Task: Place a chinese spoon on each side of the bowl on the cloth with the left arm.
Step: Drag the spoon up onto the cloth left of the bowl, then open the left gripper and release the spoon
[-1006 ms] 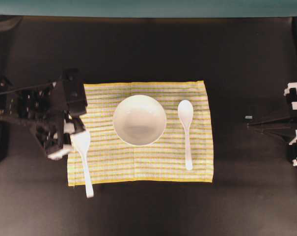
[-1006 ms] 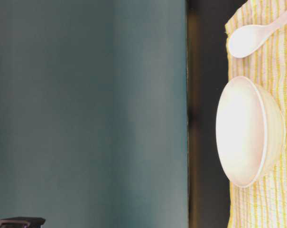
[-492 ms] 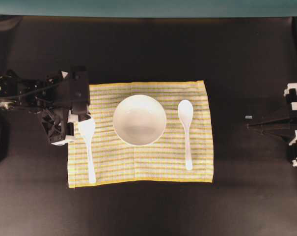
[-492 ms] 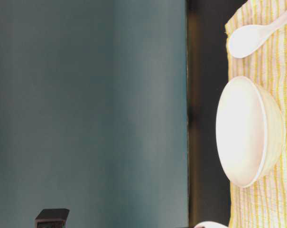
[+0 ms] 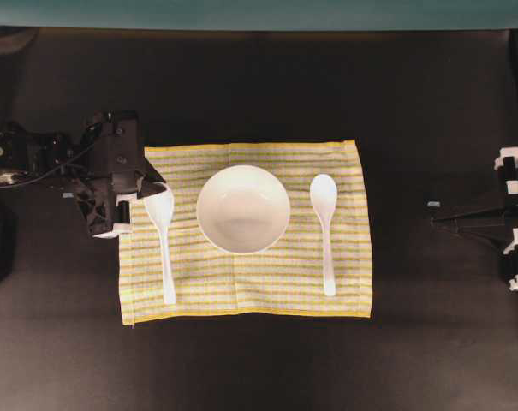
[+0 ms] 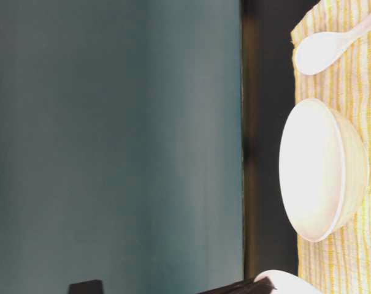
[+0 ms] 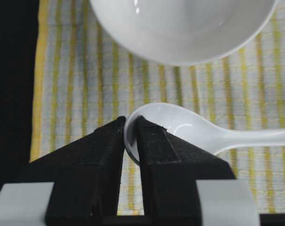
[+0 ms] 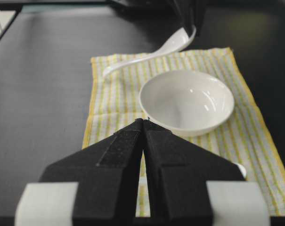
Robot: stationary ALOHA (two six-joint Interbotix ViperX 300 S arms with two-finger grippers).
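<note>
At the left of the overhead frame, the black jointed left arm reaches in from the edge, and its black left gripper sits at the upper left corner of the rectangular woven cloth with thin yellow and grey-white stripes. The left wrist view shows its jaws pinching the rim of the bowl end of a white glossy Chinese spoon; the black foam pads press on either side of that thin rim. In the overhead view this held spoon runs down the left part of the cloth, handle toward the bottom of the frame, just beside the bowl without touching it. In the right wrist view its bowl end is raised while the handle tip meets the cloth.

The round plain glossy white bowl stands at the centre of the frame, on the upper middle of the cloth, empty.

Right of it, a second white Chinese spoon lies flat on the cloth, bowl end toward the top, handle toward the bottom, near the bowl but apart from it.

At the far right edge, over the dark bench, the right gripper rests well apart from the cloth; in the right wrist view its jaws are pressed together with nothing between them.
</note>
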